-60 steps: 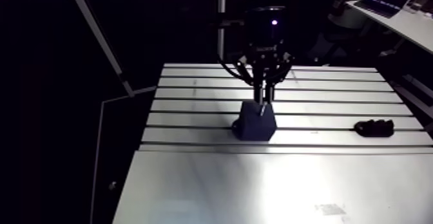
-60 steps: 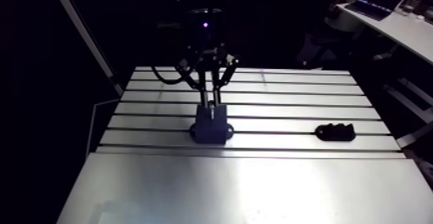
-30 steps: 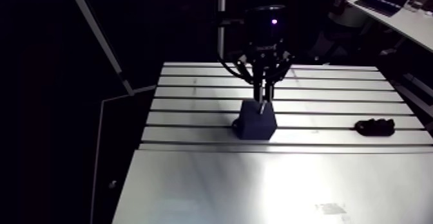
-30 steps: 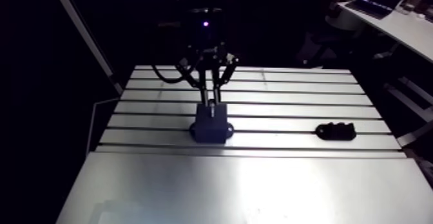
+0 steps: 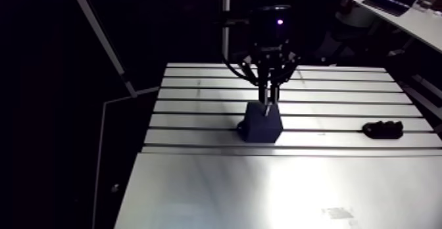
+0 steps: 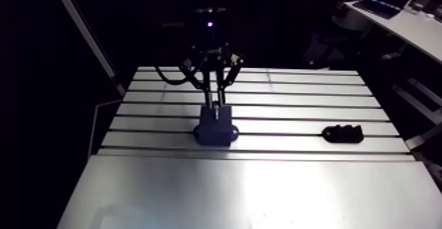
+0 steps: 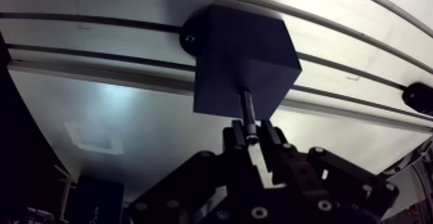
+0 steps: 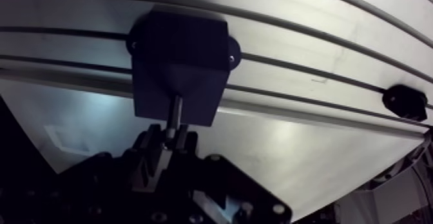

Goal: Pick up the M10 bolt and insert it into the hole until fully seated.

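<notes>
So in the arm view the dark block [image 5: 261, 125] sits about in the middle of the frame, on the slotted part of the bench [image 5: 197, 123], right where the slots end and the smooth plate that fills the lower half begins. The claw [image 5: 268, 101] comes straight down from the top edge and hangs right over the block.

The wrist view is where you actually see what's going on. The claw is pinched narrow on the M10 bolt [image 7: 247, 107], with one of the fingers [image 7: 235, 135] pressed on each side of the bolt's upper end. The shank runs straight ahead from the fingertips into the upper face of the block, near the middle of that face. A good length of bare shank shows between the fingertips and the block, so it's not seated all the way. How deep it goes inside I can't tell, the block is just too dark. The bolt looks upright and in line with the claw.

The block has a little round tab at its base with a screw head in it, flat against the bench.

The only other thing around is a small black part [image 5: 383, 129] lying on the bench at the right edge of the arm view, well apart from the block.
</notes>
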